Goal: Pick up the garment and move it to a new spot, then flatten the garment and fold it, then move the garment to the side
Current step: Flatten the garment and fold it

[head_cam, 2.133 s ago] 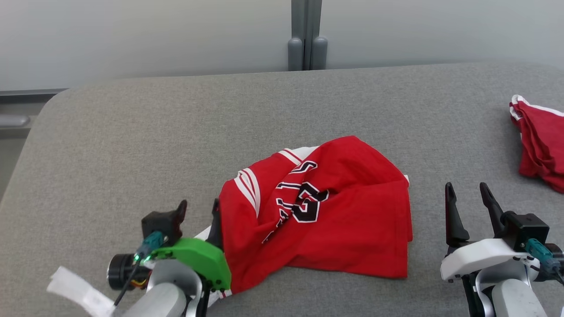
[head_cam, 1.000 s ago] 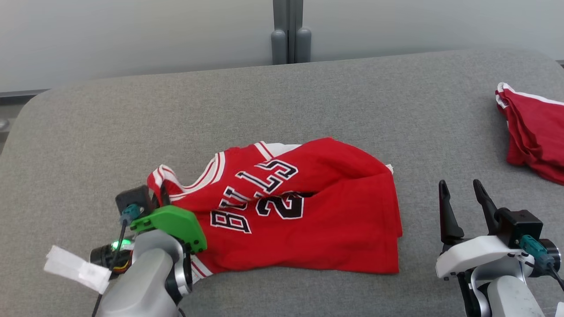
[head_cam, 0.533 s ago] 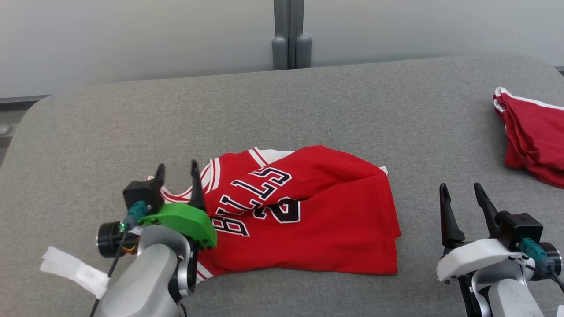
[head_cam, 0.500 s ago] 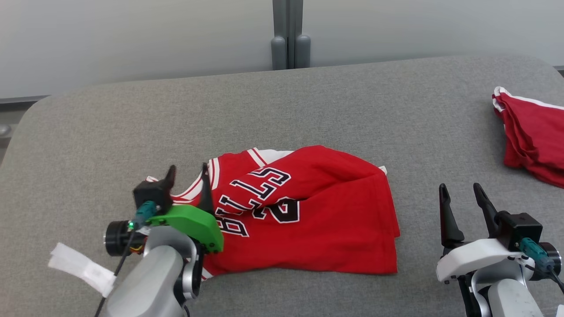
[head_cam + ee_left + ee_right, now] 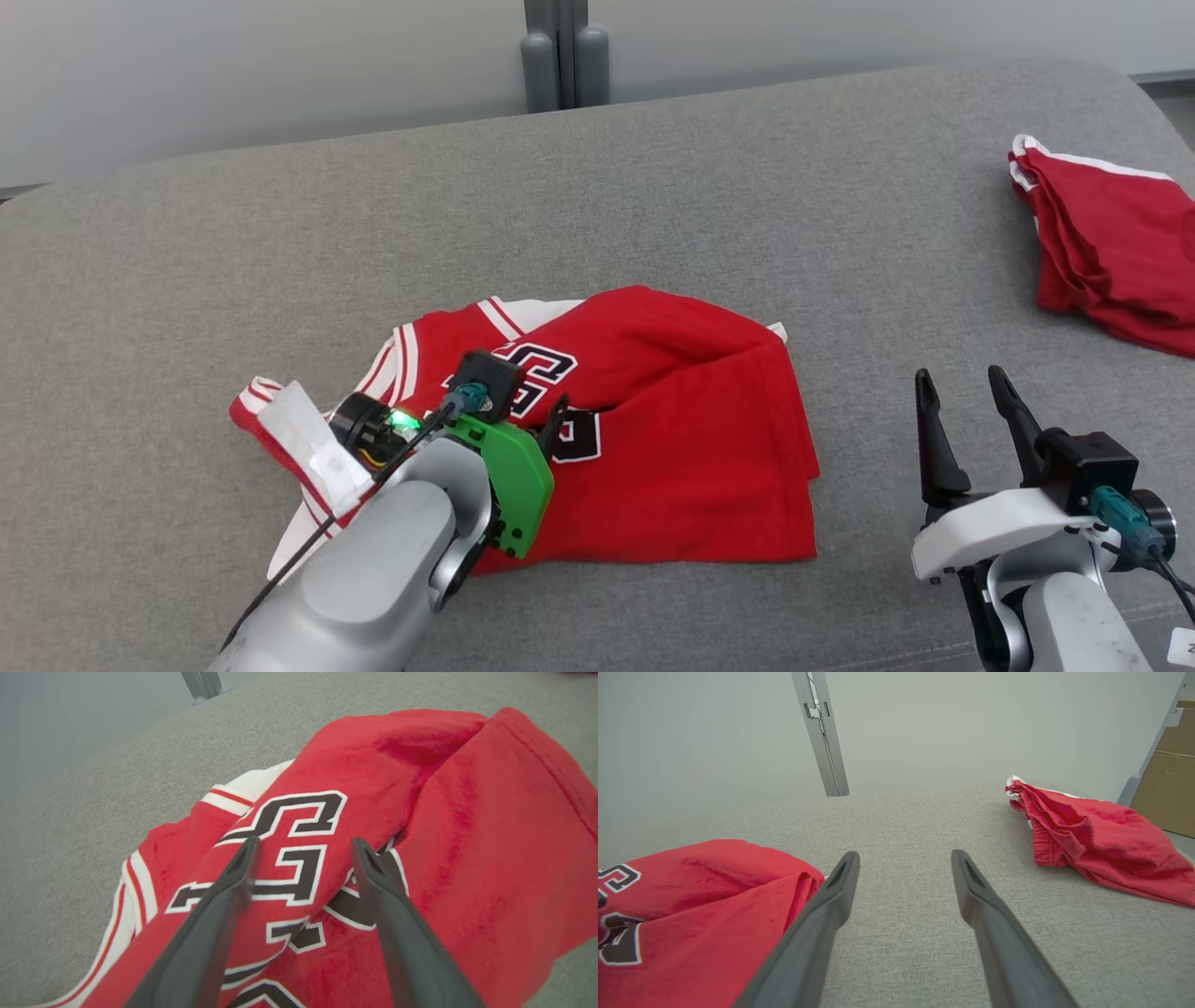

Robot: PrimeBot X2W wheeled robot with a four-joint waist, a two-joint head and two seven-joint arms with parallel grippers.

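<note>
Jersey (image 5: 672,439), red, crumpled mid-way across grey pad (image 5: 653,187), black white-edged lettering creased, only partly legible, left gripper (image 5: 304,843) spread wide over lettered fold, nothing clamped, right gripper (image 5: 961,373) spread, empty, near jersey's right edge, second red garment (image 5: 1111,243) far right.

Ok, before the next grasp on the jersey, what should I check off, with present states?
1. Left tool open and empty: ok.
2. Left tool poised over the raised fold of the jersey: ok.
3. Jersey lying flat: not ok, folds cross the lettering.
4. Right tool open, clear of cloth: ok.
5. Other red garment apart from the jersey: ok.
6. Left fingertips touching cloth: cannot tell.
</note>
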